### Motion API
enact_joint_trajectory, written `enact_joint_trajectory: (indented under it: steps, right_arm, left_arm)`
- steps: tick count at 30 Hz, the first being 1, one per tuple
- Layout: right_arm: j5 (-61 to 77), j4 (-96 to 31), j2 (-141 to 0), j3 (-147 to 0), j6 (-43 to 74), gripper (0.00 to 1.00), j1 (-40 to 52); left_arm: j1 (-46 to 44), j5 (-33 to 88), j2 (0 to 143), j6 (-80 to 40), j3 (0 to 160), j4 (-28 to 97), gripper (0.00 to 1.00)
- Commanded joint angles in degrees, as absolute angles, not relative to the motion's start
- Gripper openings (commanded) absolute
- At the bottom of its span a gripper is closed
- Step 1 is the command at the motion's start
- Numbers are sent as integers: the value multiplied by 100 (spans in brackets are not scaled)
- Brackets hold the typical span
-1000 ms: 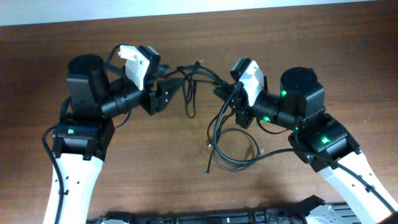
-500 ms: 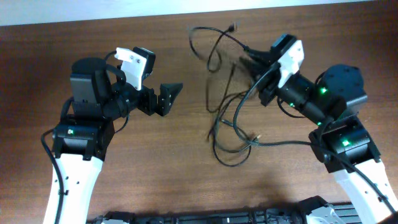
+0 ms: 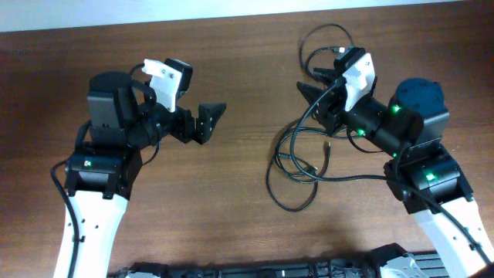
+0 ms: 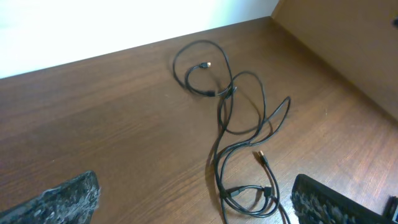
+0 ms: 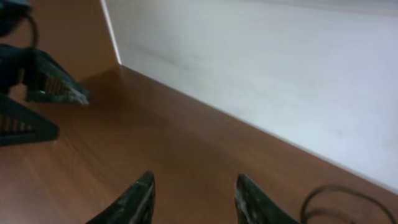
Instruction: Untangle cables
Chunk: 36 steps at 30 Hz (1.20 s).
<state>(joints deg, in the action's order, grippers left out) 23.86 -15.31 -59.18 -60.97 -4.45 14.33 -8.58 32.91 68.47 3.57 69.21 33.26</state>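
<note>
- The cables [image 4: 227, 93] are spread in crossed loops on the counter [image 3: 231, 193], close by the right end effector [image 3: 312, 83].
- It is only partly open, the left end effector [image 3: 210, 122] wide open — nothing gripped.
- One strand should be pinched near a crossing, then drawn off slowly.

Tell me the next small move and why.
Probably ease the right end effector back to the right and keep the left one still: both are empty, the right one still opening, and the cables lie tangled on the table ahead of it.
</note>
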Motion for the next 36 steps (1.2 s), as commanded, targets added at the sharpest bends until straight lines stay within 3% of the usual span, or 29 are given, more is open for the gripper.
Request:
enact_joint_trajectory:
  steps: [1,8,15,17,25,32,36]
  right_arm:
    - [1627,-1798,-5854,-6206,-401,44,1404]
    - [-187,-2600,-5876,-6206,497,53,1378]
    - [-344,-3461,-6171,-6206,1323,53,565]
    - [-196,-3693,-6407,-6206,1531,57,141]
    - [392,-3798,-7242,-6206,1022,66,-497]
    - [399,-3879,-8309,-6204,-167,69,-539]
    - [-27,-3861,-8823,-6206,-172,70,-539]
  left_arm:
    - [-847,3269,6812,303,6938,3358,99]
    - [-847,3192,6812,303,6938,3361,99]
    - [-847,3164,6812,303,6938,3461,99]
    - [-847,3164,6812,303,6938,3485,99]
    - [-847,3164,6812,303,6938,3485,99]
    - [-847,3164,6812,303,6938,3485,99]
    - [-847,3164,6812,303,6938,3485,99]
